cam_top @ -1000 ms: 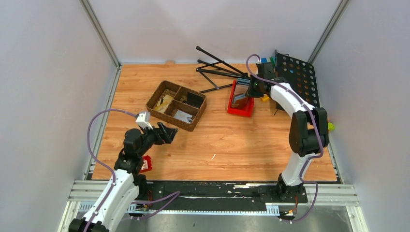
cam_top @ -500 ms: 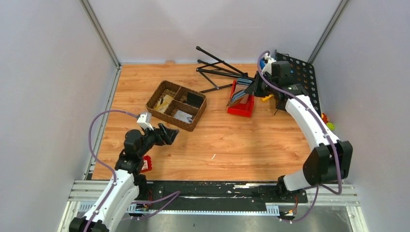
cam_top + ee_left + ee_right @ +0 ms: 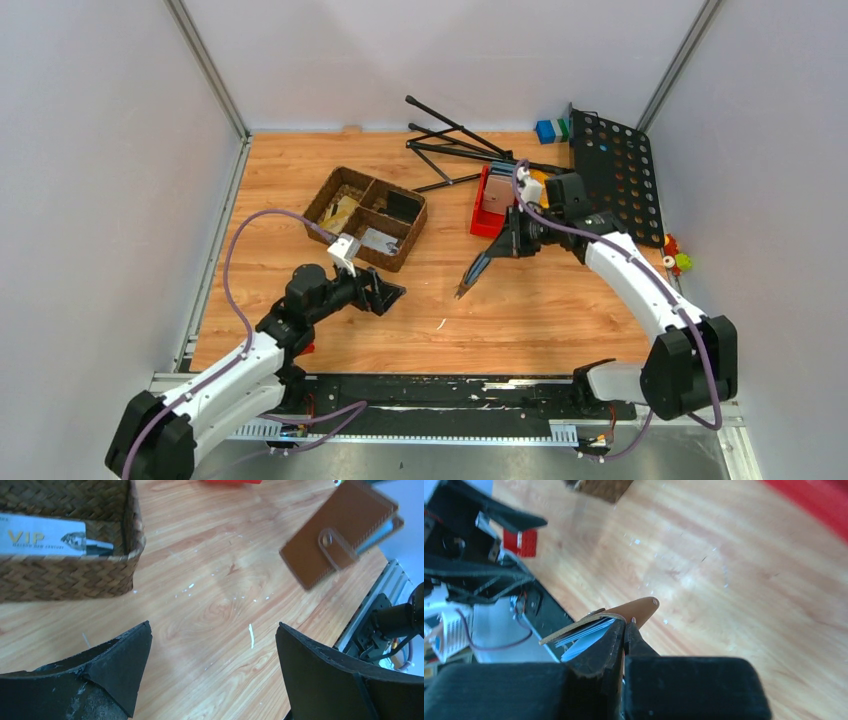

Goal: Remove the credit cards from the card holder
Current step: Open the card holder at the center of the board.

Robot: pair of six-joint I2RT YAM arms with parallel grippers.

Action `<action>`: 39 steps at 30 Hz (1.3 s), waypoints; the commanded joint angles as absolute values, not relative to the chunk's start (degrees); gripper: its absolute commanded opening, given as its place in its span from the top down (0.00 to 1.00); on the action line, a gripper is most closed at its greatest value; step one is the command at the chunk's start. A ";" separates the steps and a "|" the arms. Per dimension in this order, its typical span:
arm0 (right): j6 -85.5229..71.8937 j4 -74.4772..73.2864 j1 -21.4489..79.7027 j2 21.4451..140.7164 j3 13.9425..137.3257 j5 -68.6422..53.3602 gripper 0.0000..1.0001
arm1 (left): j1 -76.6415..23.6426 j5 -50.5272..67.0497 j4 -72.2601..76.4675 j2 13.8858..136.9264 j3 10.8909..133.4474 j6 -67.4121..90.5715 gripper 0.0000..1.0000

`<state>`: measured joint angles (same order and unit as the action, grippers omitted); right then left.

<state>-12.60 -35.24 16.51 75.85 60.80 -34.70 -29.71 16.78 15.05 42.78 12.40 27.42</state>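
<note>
Our right pincer (image 3: 505,245), pinching the closed card holder (image 3: 478,270), has swung it out over the table (image 3: 560,310) right of the wicker basket (image 3: 360,255), and our spread left pincer (image 3: 385,295) has advanced toward it, so we judge the credit cards (image 3: 584,632) inside nearly reachable.

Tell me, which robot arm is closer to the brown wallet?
Right. The right gripper has its jaws shut on the card holder; the left gripper is open and apart from it, across bare table.
</note>
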 commanded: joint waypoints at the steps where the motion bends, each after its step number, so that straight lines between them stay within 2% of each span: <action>1: -11.09 -26.30 16.87 69.26 54.04 -45.70 1.00 | -32.04 15.65 17.12 46.77 18.47 23.91 0.01; 10: -11.32 -16.70 17.86 69.54 50.43 -54.71 1.00 | -31.67 23.29 17.85 49.34 24.87 29.67 0.01; 16: -12.84 -10.66 20.04 67.18 49.72 -58.05 1.00 | -29.53 34.89 20.55 56.46 31.20 34.34 0.08; 23: -15.17 -1.06 22.29 64.95 48.48 -62.46 1.00 | -29.65 46.17 38.71 61.31 28.26 45.97 0.11; 26: -16.72 4.57 23.36 64.65 48.25 -64.26 1.00 | -30.47 49.01 43.39 63.29 28.42 49.37 0.14; 34: -16.29 6.23 25.72 68.01 54.28 -68.60 1.00 | -32.12 53.44 52.00 65.23 28.92 55.45 0.18; 39: -16.75 5.64 26.86 72.58 59.23 -75.10 1.00 | -32.50 55.64 60.75 67.42 28.17 61.78 0.29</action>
